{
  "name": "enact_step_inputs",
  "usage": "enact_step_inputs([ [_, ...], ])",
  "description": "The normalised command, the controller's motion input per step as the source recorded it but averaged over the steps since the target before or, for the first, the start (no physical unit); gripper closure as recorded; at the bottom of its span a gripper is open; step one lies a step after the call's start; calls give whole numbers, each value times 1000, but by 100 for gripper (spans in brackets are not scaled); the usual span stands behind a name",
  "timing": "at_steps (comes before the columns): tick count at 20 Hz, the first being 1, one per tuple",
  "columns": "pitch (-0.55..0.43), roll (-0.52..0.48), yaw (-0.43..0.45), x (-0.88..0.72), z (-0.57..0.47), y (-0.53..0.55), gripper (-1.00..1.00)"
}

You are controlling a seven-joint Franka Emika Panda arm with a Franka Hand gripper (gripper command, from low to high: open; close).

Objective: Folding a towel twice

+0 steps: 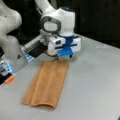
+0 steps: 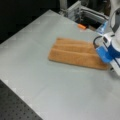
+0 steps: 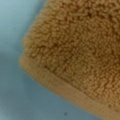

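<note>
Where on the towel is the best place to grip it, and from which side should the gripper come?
Probably the short end nearest the gripper. The towel lies mostly flat on the table as a long strip, seemingly already folded once. Coming from above at that end's corner, seen close in the wrist view, would pinch all layers together, though the cloth also has raised folds along its length.
</note>
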Motion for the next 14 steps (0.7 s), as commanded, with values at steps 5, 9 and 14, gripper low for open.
enact_step_inputs([
  [5,-28,-209,71,195,-151,179,-100],
  [9,-27,-214,39,244,-131,162,-100],
  [14,-9,-214,-11,245,-81,169,-100],
])
